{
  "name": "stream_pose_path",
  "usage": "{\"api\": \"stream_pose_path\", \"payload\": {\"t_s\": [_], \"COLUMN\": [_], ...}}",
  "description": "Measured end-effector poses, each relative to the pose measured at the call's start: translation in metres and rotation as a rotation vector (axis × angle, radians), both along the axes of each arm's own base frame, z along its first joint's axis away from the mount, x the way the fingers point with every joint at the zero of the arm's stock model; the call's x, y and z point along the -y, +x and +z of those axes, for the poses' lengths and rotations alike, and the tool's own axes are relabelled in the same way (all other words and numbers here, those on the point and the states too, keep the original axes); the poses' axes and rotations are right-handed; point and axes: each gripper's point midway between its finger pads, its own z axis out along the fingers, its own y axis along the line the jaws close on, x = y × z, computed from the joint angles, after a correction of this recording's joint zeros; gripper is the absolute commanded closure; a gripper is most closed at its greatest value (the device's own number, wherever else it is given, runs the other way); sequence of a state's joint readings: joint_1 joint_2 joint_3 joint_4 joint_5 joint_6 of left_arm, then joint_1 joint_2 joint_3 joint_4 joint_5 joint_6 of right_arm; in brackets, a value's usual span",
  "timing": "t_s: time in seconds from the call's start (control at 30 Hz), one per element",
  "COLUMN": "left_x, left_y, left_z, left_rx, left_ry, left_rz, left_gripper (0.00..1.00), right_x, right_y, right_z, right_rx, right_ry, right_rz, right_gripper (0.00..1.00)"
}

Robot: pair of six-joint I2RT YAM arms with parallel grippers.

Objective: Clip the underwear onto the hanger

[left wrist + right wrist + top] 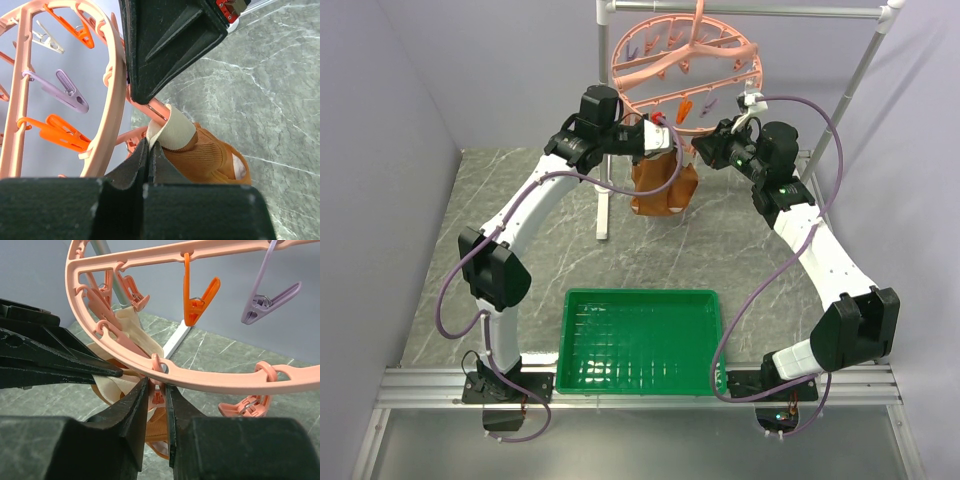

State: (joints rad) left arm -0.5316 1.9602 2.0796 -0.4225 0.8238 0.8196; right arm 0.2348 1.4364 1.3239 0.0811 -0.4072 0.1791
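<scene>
Clipping step is on: I've got the underwear [660, 186] hanging up at the near rim of the hanger [682, 52], well above the desk [520, 200] and far from the arm bases. The left gripper [149, 146] is closed flat, and from its wrist camera it looks to be pinching the cream waistband [175, 131] right at its tips, with the orange body drooping below. The right gripper [157, 388] is narrow, its fingers either side of a pink clip [158, 398] that dangles from the ring, and both look to be touching it. Whether the clip's mouth has the waistband in it, I can't tell; the fingers hide it. As I judge it, the next move calls for the waistband edge to sit inside that clip before the right gripper lets it bite, and only then should the left let go, or the cloth drops. On pose: both arms reach far and high, elbows bowed outward, wrists turned in toward each other, left from the left, right from the right, tips almost meeting under the ring.
</scene>
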Motion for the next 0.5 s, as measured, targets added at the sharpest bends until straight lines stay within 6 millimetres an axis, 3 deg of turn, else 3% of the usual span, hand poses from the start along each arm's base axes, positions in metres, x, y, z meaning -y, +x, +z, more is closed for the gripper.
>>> {"api": "stream_pose_path", "payload": {"t_s": [0.5], "left_x": [0.001], "left_y": [0.003], "left_z": [0.012], "left_rx": [-0.002], "left_ry": [-0.041], "left_rz": [0.013], "left_gripper": [1.00], "right_x": [-0.002], "right_y": [-0.003], "right_z": [0.017], "right_rx": [-0.025], "right_ry": [0.056], "right_rz": [-0.002], "right_gripper": [0.60]}}
